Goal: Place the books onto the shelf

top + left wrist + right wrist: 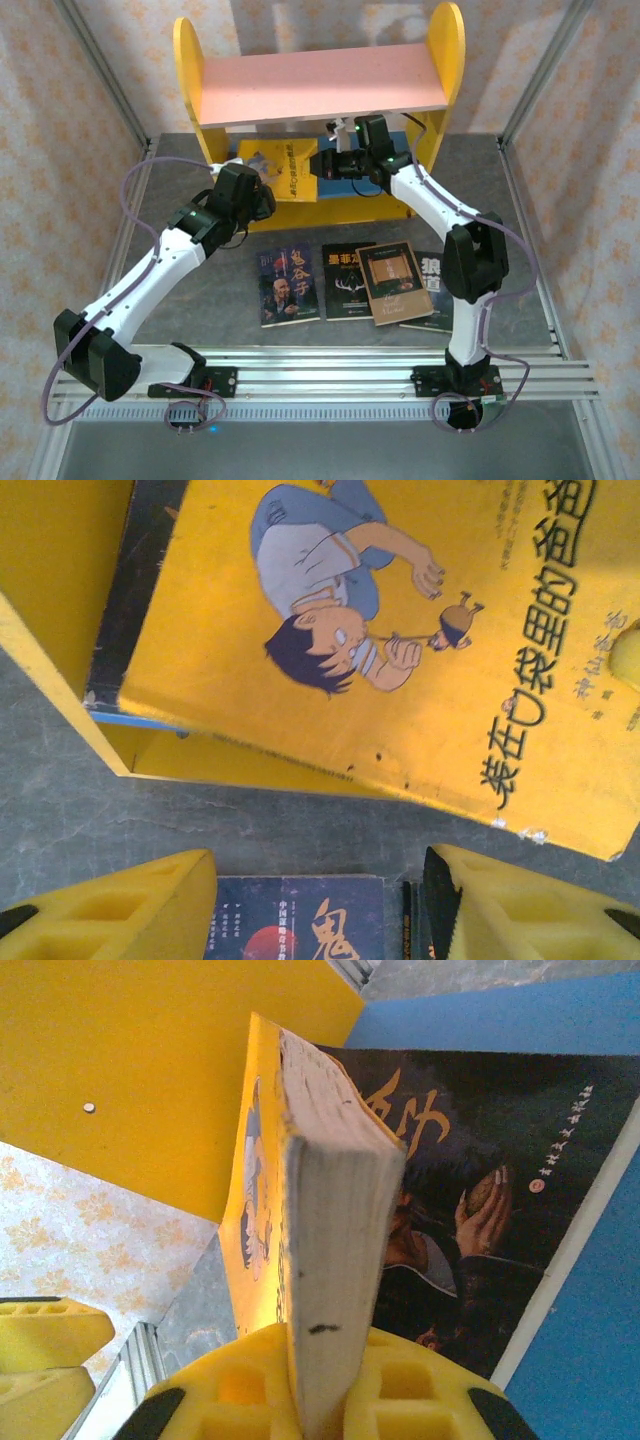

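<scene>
Right gripper (pixel 325 1390) clamped on yellow book (pixel 330 1220), edge-on, length running ahead over blue shelf board (pixel 480 1010). My left gripper (pixel 315 905): jaws apart, nearby.

Shelf (pixel 445 50) yellow sides, pink top, blue lower board; cartoon-cover book (pixel 420 680) yellow; fingers (pixel 130 910) yellow; backdrop (pixel 60 150) beige floral.

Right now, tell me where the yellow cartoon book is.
Top view: the yellow cartoon book is at the lower tier of the shelf, left side, under the pink board. The right end effector clamps its page edge, above a dark book.
</scene>
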Controlling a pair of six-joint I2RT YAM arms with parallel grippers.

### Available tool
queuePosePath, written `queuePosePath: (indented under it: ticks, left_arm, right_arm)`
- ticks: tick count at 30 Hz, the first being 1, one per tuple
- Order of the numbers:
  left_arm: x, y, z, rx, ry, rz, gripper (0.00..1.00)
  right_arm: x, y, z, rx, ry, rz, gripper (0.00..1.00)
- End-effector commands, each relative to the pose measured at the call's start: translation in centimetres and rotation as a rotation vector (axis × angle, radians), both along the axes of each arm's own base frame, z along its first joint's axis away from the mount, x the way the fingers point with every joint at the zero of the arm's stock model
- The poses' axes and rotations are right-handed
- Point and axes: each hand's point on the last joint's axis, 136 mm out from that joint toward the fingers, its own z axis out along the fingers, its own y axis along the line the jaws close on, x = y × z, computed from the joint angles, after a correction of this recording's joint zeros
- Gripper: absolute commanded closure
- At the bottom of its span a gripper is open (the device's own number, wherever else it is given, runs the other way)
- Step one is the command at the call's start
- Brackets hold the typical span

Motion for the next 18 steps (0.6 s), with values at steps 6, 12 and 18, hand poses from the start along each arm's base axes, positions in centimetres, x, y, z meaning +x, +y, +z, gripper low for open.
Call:
queuePosePath:
  ticks: [6, 12, 18]
  left_arm:
    - [2.1, -0.5, 0.9, -0.019, -0.054, 0.01, 0.42]
    - [2.8, -0.7, -0.1, -0.016, -0.05, 0.02, 0.42]
    - [3.3, -0.8, -0.7, -0.004, -0.044, 0.019, 0.42]
  right_arm:
    - [0.7, 1.0, 3.4, 0.045, -0.084, 0.062, 1.0]
    - [1.7, 1.3, 3.2, 0.046, -0.079, 0.043, 1.0]
    - [2.5, 1.6, 2.8, 0.042, -0.071, 0.035, 1.0]
